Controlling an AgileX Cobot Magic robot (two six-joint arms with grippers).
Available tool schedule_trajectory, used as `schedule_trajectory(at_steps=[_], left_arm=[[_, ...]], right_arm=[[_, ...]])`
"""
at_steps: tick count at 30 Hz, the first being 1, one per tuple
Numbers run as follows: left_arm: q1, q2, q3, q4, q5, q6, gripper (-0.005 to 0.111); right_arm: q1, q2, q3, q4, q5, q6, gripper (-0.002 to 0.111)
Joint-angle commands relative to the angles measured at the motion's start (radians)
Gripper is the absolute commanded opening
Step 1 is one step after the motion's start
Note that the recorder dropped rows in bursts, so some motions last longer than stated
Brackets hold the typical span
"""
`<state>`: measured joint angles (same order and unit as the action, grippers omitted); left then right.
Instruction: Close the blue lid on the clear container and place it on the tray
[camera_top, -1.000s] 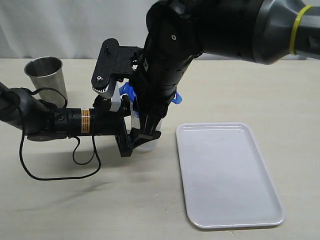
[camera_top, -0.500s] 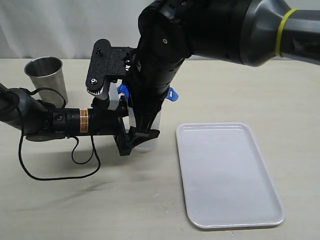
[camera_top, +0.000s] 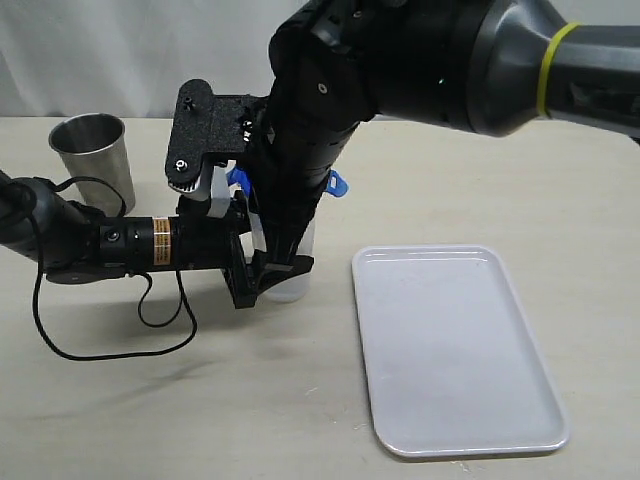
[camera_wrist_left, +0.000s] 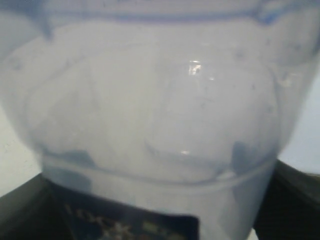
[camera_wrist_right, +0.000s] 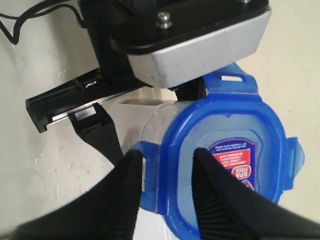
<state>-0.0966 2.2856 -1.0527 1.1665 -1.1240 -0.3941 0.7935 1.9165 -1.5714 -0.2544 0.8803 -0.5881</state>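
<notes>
Two arms: the left arm (camera_top: 100, 245) lies low over the bench (camera_top: 200, 430), reaching in from the left. The right arm (camera_top: 400, 60) comes down from the far right and hides much of the middle of the exterior view.
Left tool (camera_top: 272, 278): clamped sideways on the clear container (camera_wrist_left: 160, 125), low on its wall. Its dark fingers (camera_wrist_left: 20, 215) show at either side of the wall in the left wrist view.
Clear container: upright on the bench, just left of the tray's (camera_top: 455, 350) far left corner and apart from it. The exterior view shows only its base and right wall.
Blue lid (camera_wrist_right: 230, 160): on the container's mouth, flaps standing outward. Whether it sits flat cannot be told, and the exterior view shows only two blue flaps.
Right tool (camera_wrist_right: 165, 197): directly over the lid, jaws part-way apart with the lid's rim between them. The tips show over the lid, but grip or mere contact cannot be told.
Tray: flat on the bench, right and near, seen whole.
Steel cup (camera_top: 92, 150): upright, far left, well apart from the container.
Cable (camera_top: 110, 357): loops on the bench on the near side of the left arm.
Left wrist view: blurred, filled by the container, with a dark label at the frame edge that is unreadable.
</notes>
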Motion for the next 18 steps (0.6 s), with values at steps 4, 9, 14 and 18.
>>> schedule_trajectory(at_steps=[4,9,14,18], left_arm=[[0.004,-0.011,0.000,0.052,-0.097,0.028,0.000],[0.004,-0.011,0.000,0.052,-0.097,0.028,0.000],[0.009,-0.013,0.000,0.064,-0.097,0.028,0.000],[0.013,-0.024,0.000,0.081,-0.097,0.024,0.000]], right_arm=[[-0.012,0.060,0.140,-0.074,-0.083,0.002,0.032],[-0.012,0.060,0.142,-0.133,-0.095,0.048,0.032],[-0.012,0.060,0.142,-0.136,-0.095,0.054,0.032],[-0.012,0.060,0.164,-0.090,-0.107,-0.010,0.034]])
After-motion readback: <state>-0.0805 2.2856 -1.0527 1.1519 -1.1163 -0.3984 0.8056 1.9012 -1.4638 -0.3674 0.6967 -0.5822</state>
